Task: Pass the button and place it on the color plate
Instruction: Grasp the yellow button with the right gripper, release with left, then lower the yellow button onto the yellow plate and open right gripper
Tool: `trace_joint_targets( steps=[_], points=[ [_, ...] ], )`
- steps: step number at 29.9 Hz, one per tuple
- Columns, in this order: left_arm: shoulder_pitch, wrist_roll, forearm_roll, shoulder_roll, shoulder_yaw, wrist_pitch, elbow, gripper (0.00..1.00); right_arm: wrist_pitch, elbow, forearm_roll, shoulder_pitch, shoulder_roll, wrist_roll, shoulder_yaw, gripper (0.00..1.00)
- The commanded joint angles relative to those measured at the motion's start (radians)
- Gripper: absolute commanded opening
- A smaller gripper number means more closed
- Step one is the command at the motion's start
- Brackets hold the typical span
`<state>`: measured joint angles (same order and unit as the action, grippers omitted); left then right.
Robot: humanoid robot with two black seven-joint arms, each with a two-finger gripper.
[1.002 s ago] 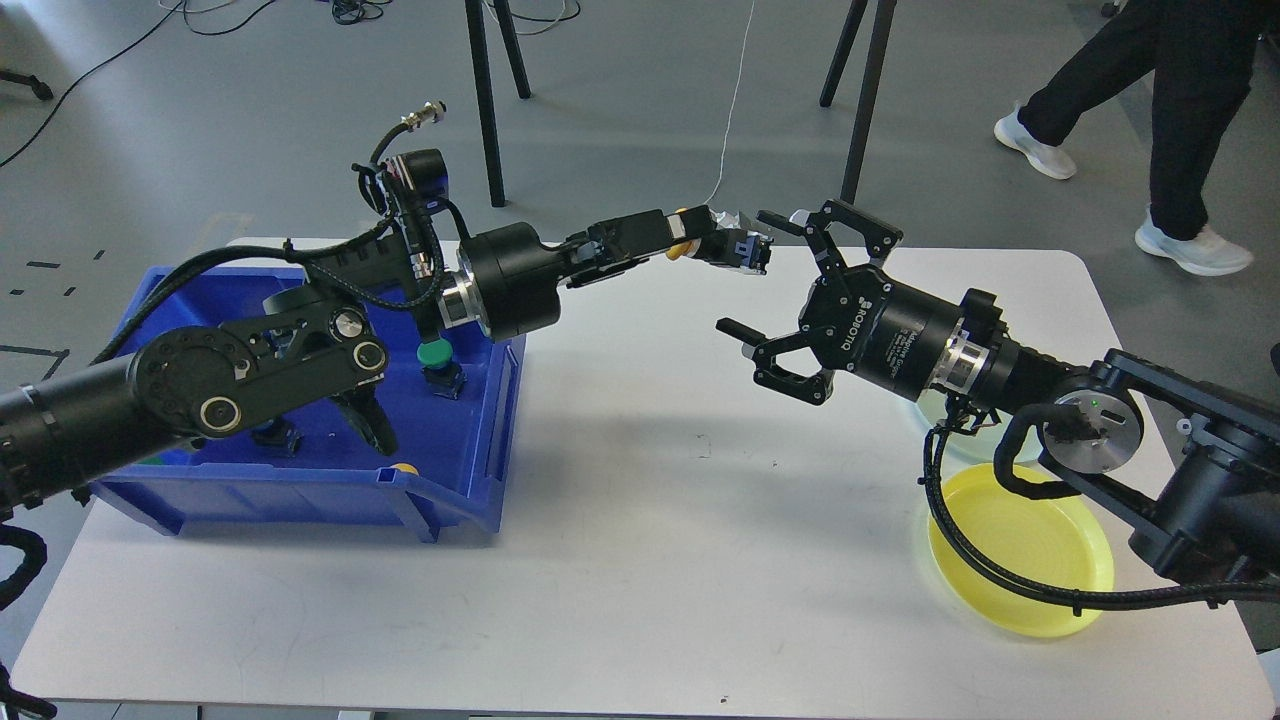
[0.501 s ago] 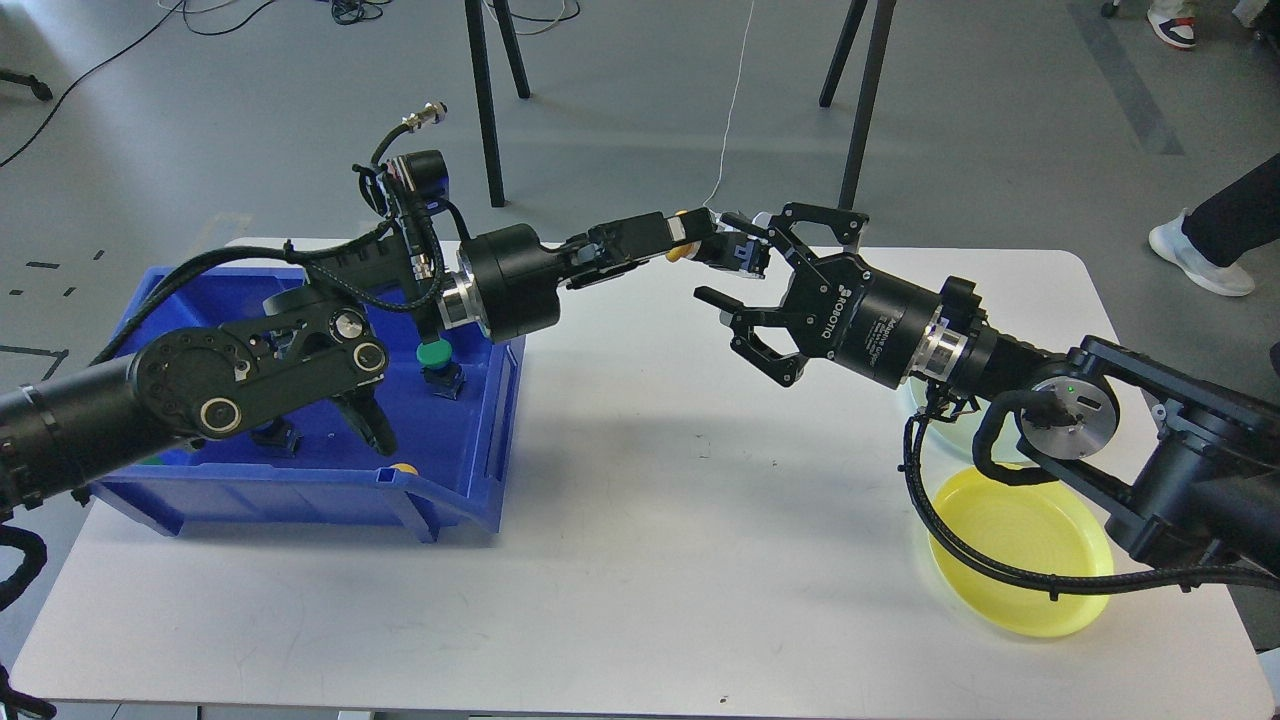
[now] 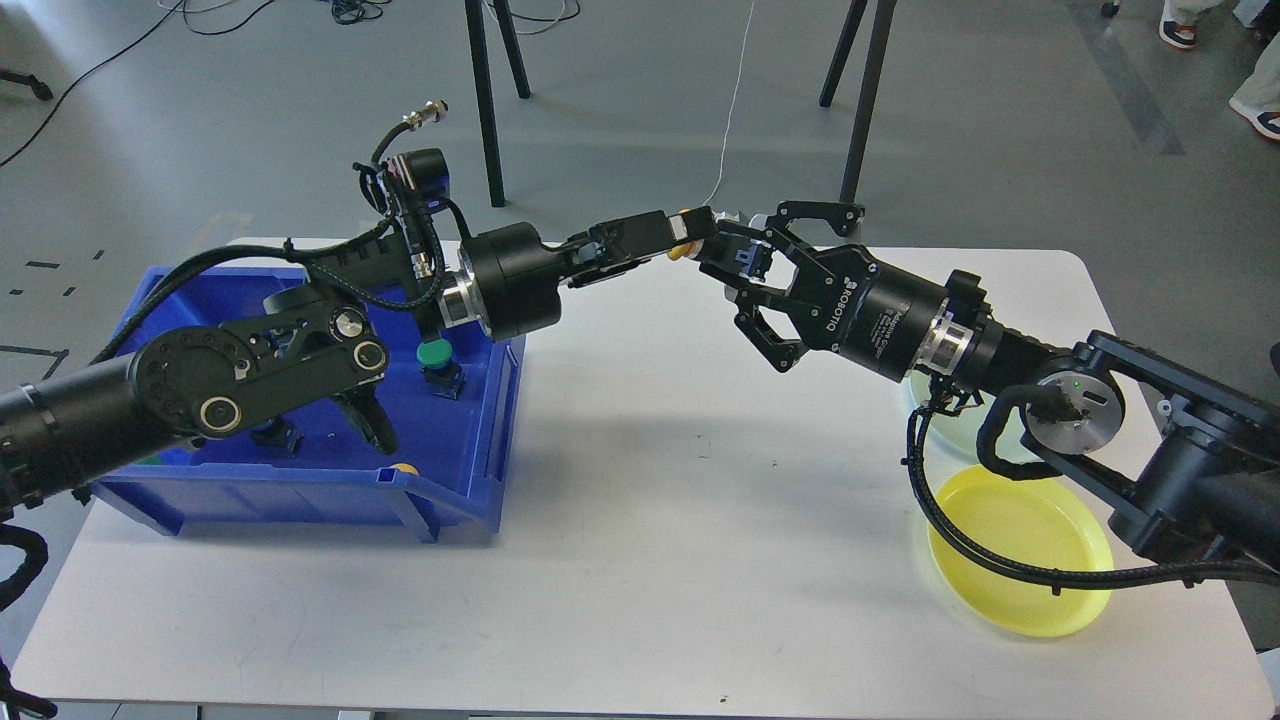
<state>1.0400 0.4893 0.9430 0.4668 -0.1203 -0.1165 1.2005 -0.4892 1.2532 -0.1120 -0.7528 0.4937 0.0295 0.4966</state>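
Button (image 3: 722,254) mid-air, upper centre of frame, above desk (image 3: 640,560): yellow cap, dark blue-black body. Left tool (image 3: 700,236) clamped on cap end. Right tool (image 3: 745,285) closed on body. Likely light, rigid, smooth plastic; slip risk. Best hold: squarish body, flat sides. Yellow plate (image 3: 1030,590) lower right; blue bin (image 3: 440,500) left.

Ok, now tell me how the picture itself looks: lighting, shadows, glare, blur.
Head view: even, soft overhead light; the arms throw only faint, diffuse shadows on the white table. No strong glare, just a mild sheen on the yellow plate. Focus is sharp on the blue bin and both arms. The button between the left gripper and right gripper is small, dark and hard to make out.
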Motion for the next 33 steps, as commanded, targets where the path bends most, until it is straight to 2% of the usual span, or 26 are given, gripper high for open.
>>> trace_joint_targets(
  steps=[1, 6, 9, 11, 16, 19, 20, 22, 25, 26, 30, 33],
  points=[
    [0.0, -0.001, -0.009, -0.002, -0.018, -0.003, -0.002, 0.8, 0.001, 0.006, -0.002, 0.01, 0.019, 0.001, 0.01, 0.01],
    [-0.011, -0.001, -0.061, -0.002, -0.056, -0.008, -0.015, 0.91, 0.021, 0.021, -0.003, 0.081, 0.077, 0.012, 0.078, 0.01],
    [-0.018, -0.001, -0.122, -0.002, -0.059, -0.006, -0.028, 0.95, 0.049, 0.046, -0.002, 0.22, 0.12, 0.01, 0.204, 0.01],
    [-0.02, -0.001, -0.131, 0.013, -0.061, -0.003, -0.041, 0.95, 0.098, 0.115, 0.0, 0.344, 0.169, 0.012, 0.295, 0.01],
    [-0.018, -0.001, -0.115, 0.133, -0.059, 0.001, -0.042, 0.95, 0.309, 0.368, 0.067, 0.705, 0.396, 0.03, 0.467, 0.01],
    [-0.017, -0.001, -0.047, 0.222, -0.053, 0.001, -0.042, 0.95, 0.518, 0.451, 0.139, 0.866, 0.505, 0.111, 0.497, 0.01],
    [-0.018, -0.001, 0.008, 0.249, -0.051, 0.005, -0.042, 0.95, 0.594, 0.465, 0.153, 0.904, 0.529, 0.13, 0.496, 0.01],
    [-0.02, -0.001, 0.142, 0.3, -0.045, 0.026, -0.048, 0.95, 0.705, 0.474, 0.163, 0.958, 0.551, 0.138, 0.487, 0.01],
    [-0.021, -0.001, 0.314, 0.38, -0.01, 0.035, -0.113, 0.95, 0.788, 0.468, 0.167, 1.004, 0.551, 0.138, 0.456, 0.02],
    [-0.021, -0.001, 0.354, 0.392, 0.011, 0.035, -0.148, 0.95, 0.804, 0.466, 0.17, 1.007, 0.551, 0.136, 0.439, 0.04],
    [-0.015, -0.001, 0.563, 0.398, 0.119, 0.029, -0.294, 0.95, 0.845, 0.448, 0.176, 1.003, 0.54, 0.136, 0.392, 0.26],
    [-0.02, -0.001, 0.669, 0.392, 0.139, 0.031, -0.393, 0.95, 0.85, 0.445, 0.175, 0.998, 0.508, 0.136, 0.393, 0.5]
  ],
)
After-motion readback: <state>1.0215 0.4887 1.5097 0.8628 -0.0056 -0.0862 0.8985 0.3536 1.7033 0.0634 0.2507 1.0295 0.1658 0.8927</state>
